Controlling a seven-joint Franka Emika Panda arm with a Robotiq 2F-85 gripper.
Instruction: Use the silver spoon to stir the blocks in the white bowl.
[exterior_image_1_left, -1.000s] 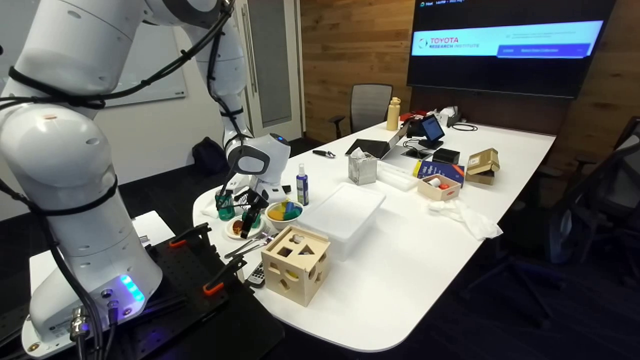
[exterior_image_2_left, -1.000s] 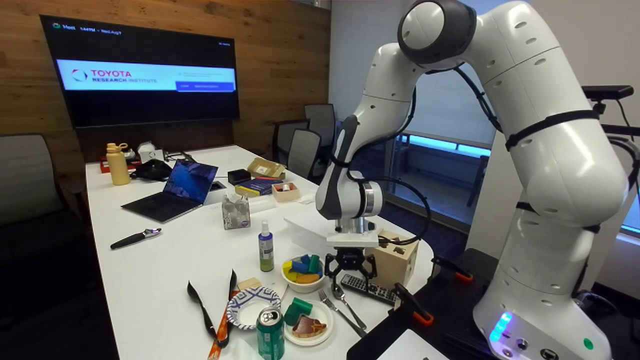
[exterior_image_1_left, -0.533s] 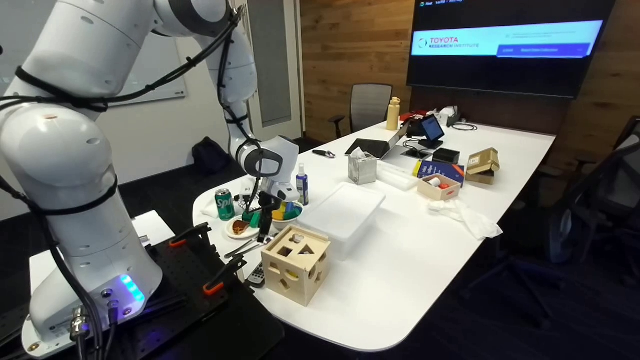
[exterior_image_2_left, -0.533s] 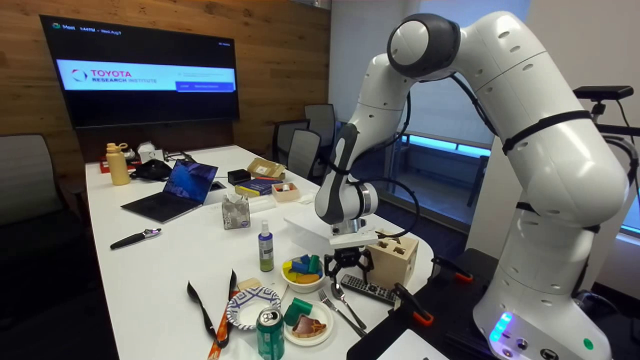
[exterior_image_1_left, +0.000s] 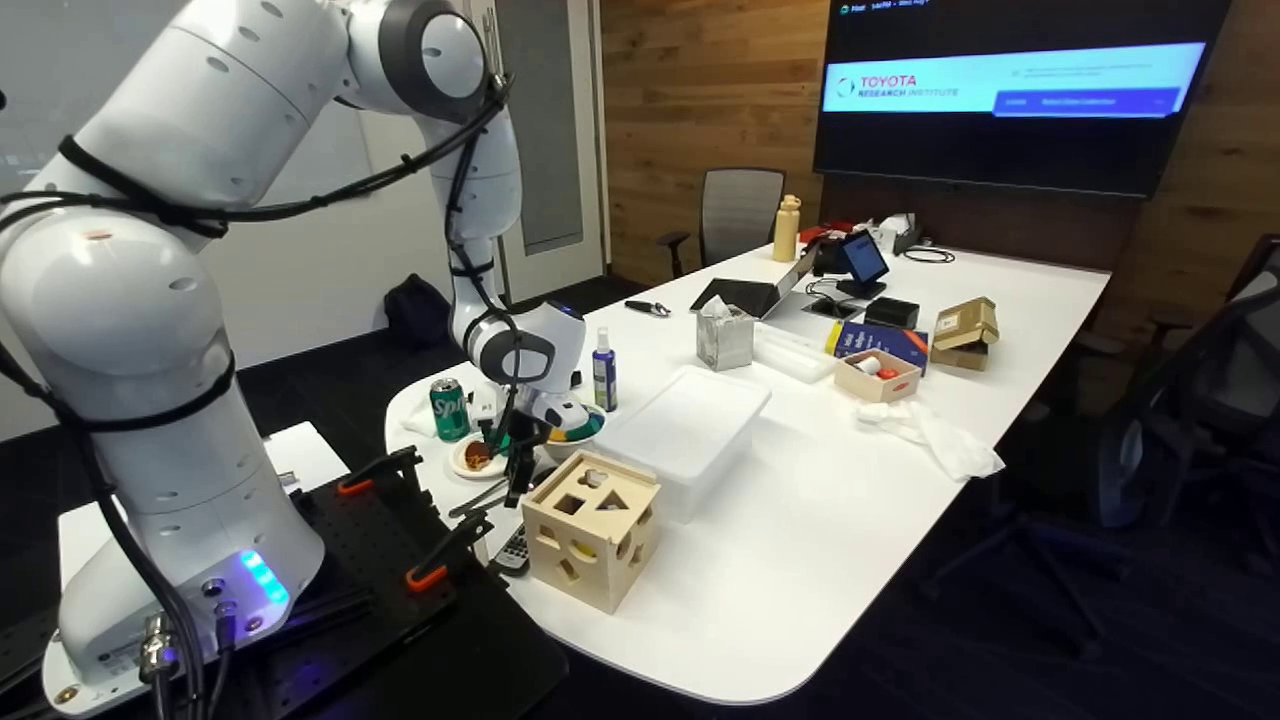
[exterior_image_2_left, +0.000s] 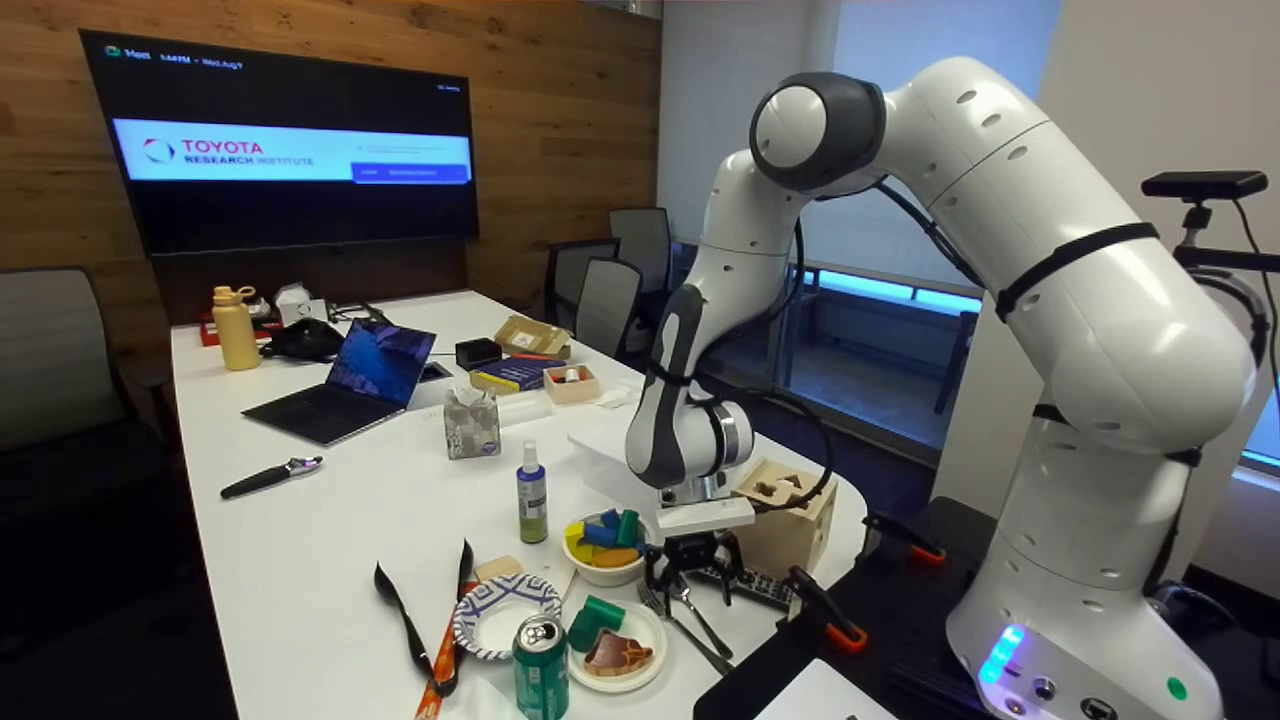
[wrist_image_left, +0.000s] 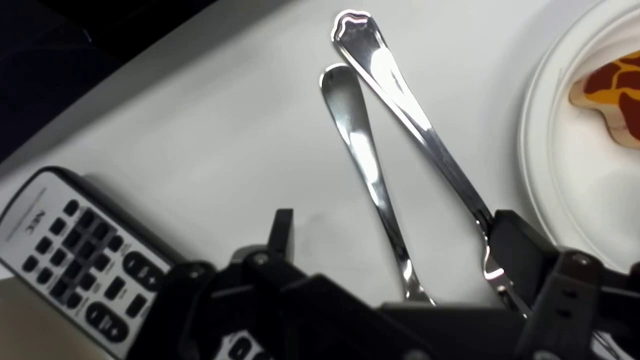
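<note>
The silver spoon (wrist_image_left: 367, 160) lies on the table, its handle between my gripper's (wrist_image_left: 395, 225) spread fingers in the wrist view; the gripper hides its head. My gripper (exterior_image_2_left: 690, 590) is open and empty, low over the spoon (exterior_image_2_left: 708, 622) in an exterior view. A fork (wrist_image_left: 425, 130) lies beside the spoon; the right finger overlaps its neck in the wrist view. The white bowl (exterior_image_2_left: 605, 575) stands just beyond the gripper, holding blue, green, yellow and orange blocks (exterior_image_2_left: 603, 535). The bowl (exterior_image_1_left: 568, 448) is partly hidden behind the arm in an exterior view.
A remote (wrist_image_left: 85, 260) and a wooden cut-out box (exterior_image_1_left: 592, 535) stand on one side of the gripper. A white plate (exterior_image_2_left: 645, 680) with a green piece and toy food is on the other. A can (exterior_image_2_left: 541, 665), spray bottle (exterior_image_2_left: 533, 500) and translucent box (exterior_image_1_left: 690, 430) stand nearby.
My gripper has moved lower, down over the cutlery, staying open. The arm has bent downward with it. The bowl, blocks and spoon have not visibly moved.
</note>
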